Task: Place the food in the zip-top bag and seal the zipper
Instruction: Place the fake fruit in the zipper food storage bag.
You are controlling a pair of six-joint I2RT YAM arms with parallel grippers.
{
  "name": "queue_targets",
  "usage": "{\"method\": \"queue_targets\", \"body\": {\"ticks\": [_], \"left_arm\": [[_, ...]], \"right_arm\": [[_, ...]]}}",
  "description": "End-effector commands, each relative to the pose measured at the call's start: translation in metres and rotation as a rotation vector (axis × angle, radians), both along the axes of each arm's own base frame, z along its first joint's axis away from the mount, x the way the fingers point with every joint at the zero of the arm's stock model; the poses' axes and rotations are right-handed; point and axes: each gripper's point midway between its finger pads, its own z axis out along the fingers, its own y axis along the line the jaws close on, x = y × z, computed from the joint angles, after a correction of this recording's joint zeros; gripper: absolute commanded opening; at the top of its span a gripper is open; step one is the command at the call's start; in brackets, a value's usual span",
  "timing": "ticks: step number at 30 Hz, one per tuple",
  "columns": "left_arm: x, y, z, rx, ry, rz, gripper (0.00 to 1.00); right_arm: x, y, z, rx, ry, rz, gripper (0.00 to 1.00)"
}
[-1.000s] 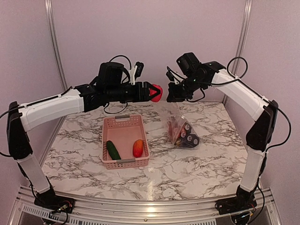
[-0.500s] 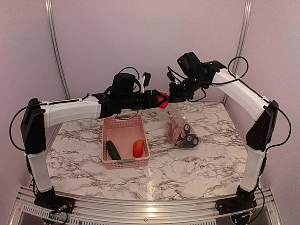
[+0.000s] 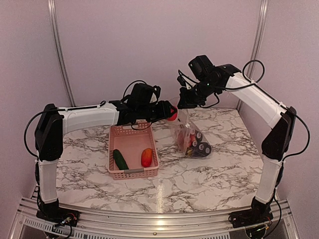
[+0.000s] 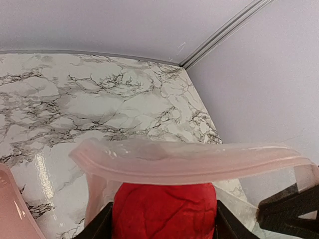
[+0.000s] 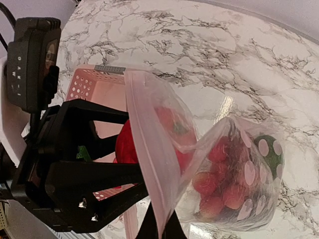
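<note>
The work surface is a marble-patterned table (image 3: 219, 174) enclosed by plain pale walls. A pink basket (image 3: 133, 173) sits left of centre and holds a cucumber (image 3: 120, 159) and an orange-red fruit (image 3: 146, 157), neither yet bagged.

The zip-top bag (image 3: 193, 142) rests on the table to the right of the basket, its lower part already filled with food. The right gripper (image 3: 182, 103) is pinched tight on the bag's mouth edge and holds it raised. The left gripper (image 3: 169, 110) is clamped around a red tomato (image 4: 163, 209), presented at the mouth, with the zipper (image 4: 189, 162) lying across just above it.

Whether the tomato is inside the opening cannot be confirmed.

Risks noted:
- The mouth is held at one point only and sags narrow, so a release here may drop the tomato outside the bag.
- Pushing forward may drag the strip out of the right pinch.
</note>
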Motion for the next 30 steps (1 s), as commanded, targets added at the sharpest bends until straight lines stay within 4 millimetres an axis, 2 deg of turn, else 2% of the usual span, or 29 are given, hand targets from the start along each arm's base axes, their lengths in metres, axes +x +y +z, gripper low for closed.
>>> {"method": "queue_targets", "body": {"ticks": [1, 3, 7, 10, 13, 16, 21, 26, 30], "left_arm": [[0.006, -0.003, -0.013, 0.015, 0.068, 0.046, 0.31], [0.007, -0.007, -0.012, -0.001, 0.088, 0.043, 0.40], [0.005, -0.019, -0.004, -0.042, 0.097, 0.000, 0.53], [0.003, -0.022, 0.012, -0.054, 0.063, -0.015, 0.65], [0.001, -0.017, 0.031, -0.056, 0.017, -0.019, 0.73], [-0.002, -0.012, 0.048, -0.057, -0.016, -0.021, 0.87], [-0.009, -0.004, 0.078, -0.075, -0.058, -0.025, 0.95], [-0.018, 0.016, 0.122, -0.081, -0.147, -0.001, 0.98], [-0.026, 0.032, 0.135, -0.068, -0.170, 0.022, 0.99]], "right_arm": [[-0.003, 0.005, 0.035, 0.061, -0.064, 0.016, 0.00], [-0.003, 0.006, 0.036, 0.068, -0.063, 0.016, 0.00], [-0.004, 0.008, 0.039, 0.082, -0.061, 0.015, 0.00], [-0.004, 0.007, 0.041, 0.088, -0.064, 0.010, 0.00], [-0.005, 0.005, 0.042, 0.089, -0.067, 0.003, 0.00], [-0.007, 0.003, 0.042, 0.097, -0.064, -0.005, 0.00], [-0.008, 0.003, 0.044, 0.109, -0.066, -0.009, 0.00], [-0.008, 0.000, 0.038, 0.098, -0.061, -0.014, 0.00], [-0.010, 0.002, 0.032, 0.108, -0.052, -0.009, 0.00]]}}
